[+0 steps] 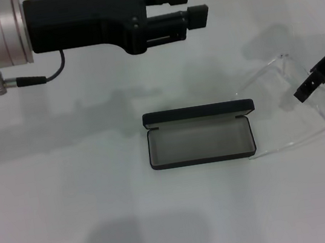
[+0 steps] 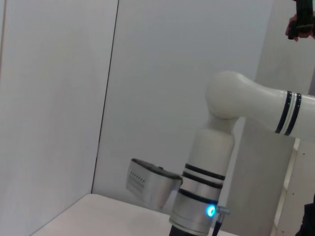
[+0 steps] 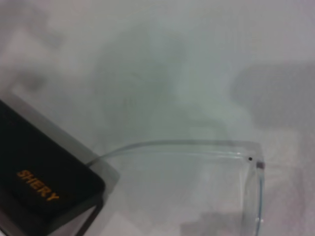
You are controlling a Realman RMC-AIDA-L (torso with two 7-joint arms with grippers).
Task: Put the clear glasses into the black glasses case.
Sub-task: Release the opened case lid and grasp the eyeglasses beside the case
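Honestly, biggest risk from here is me misjudging the clear glasses (image 1: 297, 104): frame is see-through w/ thin arms, edges barely read against the white table (image 1: 73, 220), so my right gripper (image 1: 314, 81) could close on air, clip one arm & skate the whole thing away, or knock it into the black glasses case (image 1: 199, 135) & shift that too. Right gripper hangs over the glasses' front part, case off to its inner side; only a dark finger end shows, so can't tell if those jaws are spread or pressed. My left gripper (image 1: 187, 6) is up high at the far side, well away from both, jaws apart w/ nothing between, idle. Glasses lie unfolded, arms reaching toward the case, the near arm tip just by its corner. Case lies open, grey lining up, lid stood up behind, orange SHERY on lid.
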